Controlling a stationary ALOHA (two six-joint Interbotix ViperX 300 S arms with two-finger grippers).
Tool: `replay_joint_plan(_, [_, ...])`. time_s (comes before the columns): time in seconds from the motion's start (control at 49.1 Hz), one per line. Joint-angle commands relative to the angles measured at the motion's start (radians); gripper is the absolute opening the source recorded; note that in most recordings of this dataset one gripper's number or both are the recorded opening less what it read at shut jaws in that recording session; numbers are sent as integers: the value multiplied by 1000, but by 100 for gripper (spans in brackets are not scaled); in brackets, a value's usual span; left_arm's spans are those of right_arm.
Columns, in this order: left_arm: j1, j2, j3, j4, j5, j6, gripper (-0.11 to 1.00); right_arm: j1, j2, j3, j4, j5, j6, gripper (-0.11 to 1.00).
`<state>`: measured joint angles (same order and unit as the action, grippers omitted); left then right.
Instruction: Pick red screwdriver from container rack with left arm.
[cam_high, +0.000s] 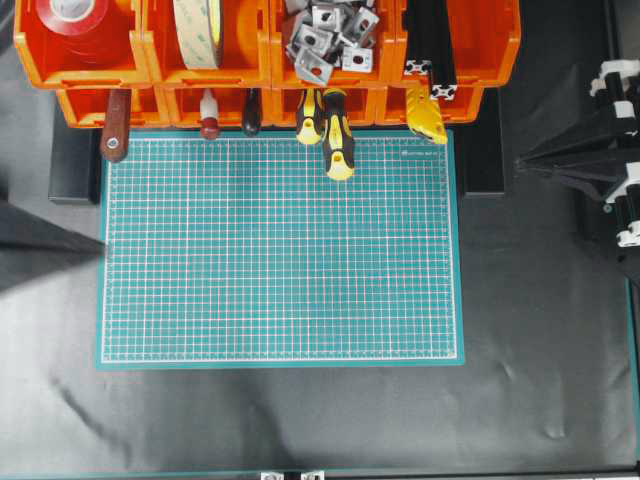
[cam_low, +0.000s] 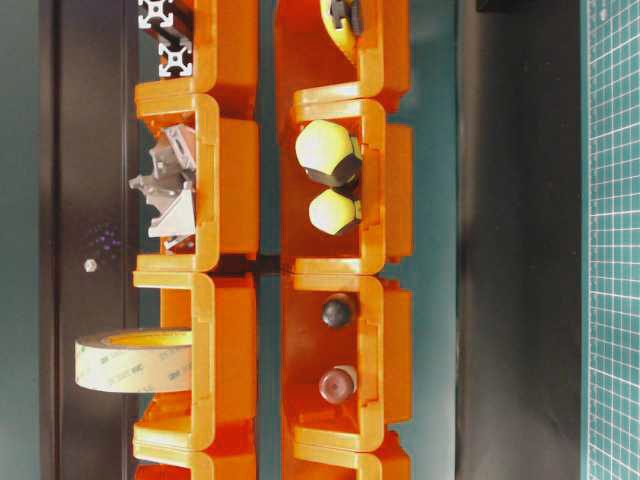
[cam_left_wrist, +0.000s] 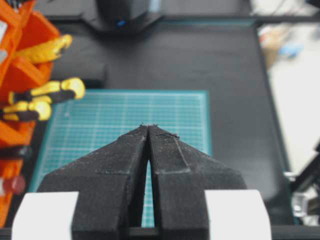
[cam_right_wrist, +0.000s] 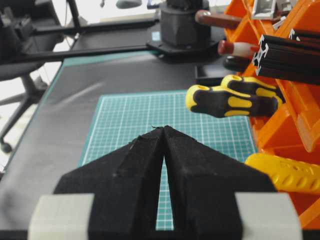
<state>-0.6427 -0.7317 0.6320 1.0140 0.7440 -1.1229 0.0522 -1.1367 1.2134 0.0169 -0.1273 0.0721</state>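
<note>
**At the rack front: red screwdriver not picked yet**

On the lower row of the container rack (cam_high: 250, 60), the red screwdriver (cam_high: 209, 116) sits in its bin, rounded dark-red knob poking out over the top edge of the green cutting mat (cam_high: 280, 250). Black-handled tool (cam_high: 251, 113) just beside it, flat dark-red handle (cam_high: 115, 125) one bin over on the other side, yellow-black screwdrivers (cam_high: 327, 125) further along.

Left gripper (cam_left_wrist: 148, 131): jaws pressed together, nothing between them. Its wrist view looks across the mat with the rack off to the left edge; the red knob (cam_left_wrist: 13, 184) shows low-left, well apart from the fingertips. Not aimed at it.

Right gripper (cam_right_wrist: 163, 131): also closed, empty, parked at the mat's side facing across it.

Progress estimate: near zero. Nothing grasped, screwdriver untouched in the rack. Remaining, as a judgement: swing left gripper toward the rack, open jaws, line up on the knob or whitish neck, close, pull out. Tight spot: the black-handled neighbour sits close, so the approach needs to be clean.
</note>
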Motion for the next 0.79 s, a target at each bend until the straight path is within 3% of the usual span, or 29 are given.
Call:
replay_joint_plan(0.0, [44, -158, 83, 6, -67, -6, 0, -2, 5, -28, 5, 0, 2, 0])
replay_joint_plan(0.183, [229, -425, 247, 6, -232, 5, 0, -2, -5, -32, 6, -8, 15, 0])
replay_joint_plan(0.306, [376, -503, 359, 5, -446, -5, 0, -5, -6, -35, 6, -9, 31, 0])
replay_joint_plan(0.428, [541, -471, 407, 5, -724, -6, 0, -6, -8, -37, 5, -11, 41, 0])
replay_joint_plan(0.55, [680, -365, 411, 5, -913, -5, 0, -14, -8, -40, 5, -26, 41, 0])
replay_joint_plan(0.652, [746, -276, 403, 5, -1002, 8, 0, -26, -9, -44, 5, -49, 41, 0])
replay_joint_plan(0.774, [750, -262, 388, 5, -1029, 11, 0, -37, -9, -51, 6, -67, 40, 0])
